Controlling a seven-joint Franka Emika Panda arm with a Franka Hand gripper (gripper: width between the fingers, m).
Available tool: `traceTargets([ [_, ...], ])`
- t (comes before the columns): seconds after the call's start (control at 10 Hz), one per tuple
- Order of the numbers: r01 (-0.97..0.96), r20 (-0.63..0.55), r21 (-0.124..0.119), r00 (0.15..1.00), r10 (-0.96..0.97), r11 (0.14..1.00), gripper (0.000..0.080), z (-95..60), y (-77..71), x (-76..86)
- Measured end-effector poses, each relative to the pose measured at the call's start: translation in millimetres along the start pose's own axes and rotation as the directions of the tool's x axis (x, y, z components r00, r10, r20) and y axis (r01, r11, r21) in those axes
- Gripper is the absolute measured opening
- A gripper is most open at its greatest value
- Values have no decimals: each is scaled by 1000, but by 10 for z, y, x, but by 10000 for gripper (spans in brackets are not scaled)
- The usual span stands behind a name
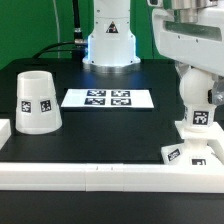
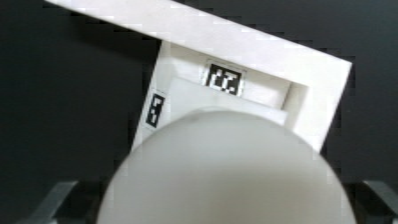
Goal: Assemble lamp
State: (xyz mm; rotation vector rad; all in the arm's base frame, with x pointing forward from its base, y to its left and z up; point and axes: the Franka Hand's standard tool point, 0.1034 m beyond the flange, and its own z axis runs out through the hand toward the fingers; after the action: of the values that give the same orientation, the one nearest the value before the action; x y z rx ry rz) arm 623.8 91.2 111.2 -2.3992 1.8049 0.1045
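Note:
My gripper (image 1: 196, 86) is at the exterior view's right, shut on the white rounded bulb (image 1: 197, 108), which it holds upright with its neck down. The bulb stands over the raised, sloping base (image 1: 184, 150), which lies against the front rail; I cannot tell if they touch. In the wrist view the bulb (image 2: 222, 165) fills the foreground between my dark fingers (image 2: 64, 200), with the tagged base (image 2: 240, 85) beyond it. The tapered shade (image 1: 37, 102) stands mouth down at the exterior view's left, apart from the gripper.
The marker board (image 1: 108, 98) lies flat mid-table in front of the robot's pedestal (image 1: 108, 40). Long white border rails (image 1: 90, 176) run along the front edge and show in the wrist view (image 2: 196, 30) beyond the base.

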Motion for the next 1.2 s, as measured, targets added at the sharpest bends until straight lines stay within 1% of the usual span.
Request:
traceTargets([
  [0.1, 12, 0, 0, 1000, -12, 1000, 579, 0, 0, -2],
  [0.2, 123, -5, -3, 992, -123, 992, 676, -8, -1, -8],
  [0.3, 153, -2, -7, 988, -153, 988, 693, -14, -1, -44],
  [0.4, 277, -2, -8, 961, -277, 961, 698, -16, -4, -59],
  [0.6, 494, -8, -6, 870, -494, 870, 698, -55, -37, -89],
  [0.9, 655, -6, -9, 755, -655, 755, 699, -47, -36, -84],
  [1.0, 680, -6, -9, 733, -680, 733, 699, -45, -35, -83],
  [1.1, 753, -5, -10, 658, -753, 658, 699, -42, -32, -78],
  [1.2, 845, -17, -28, 534, -845, 534, 699, -39, -35, -52],
])
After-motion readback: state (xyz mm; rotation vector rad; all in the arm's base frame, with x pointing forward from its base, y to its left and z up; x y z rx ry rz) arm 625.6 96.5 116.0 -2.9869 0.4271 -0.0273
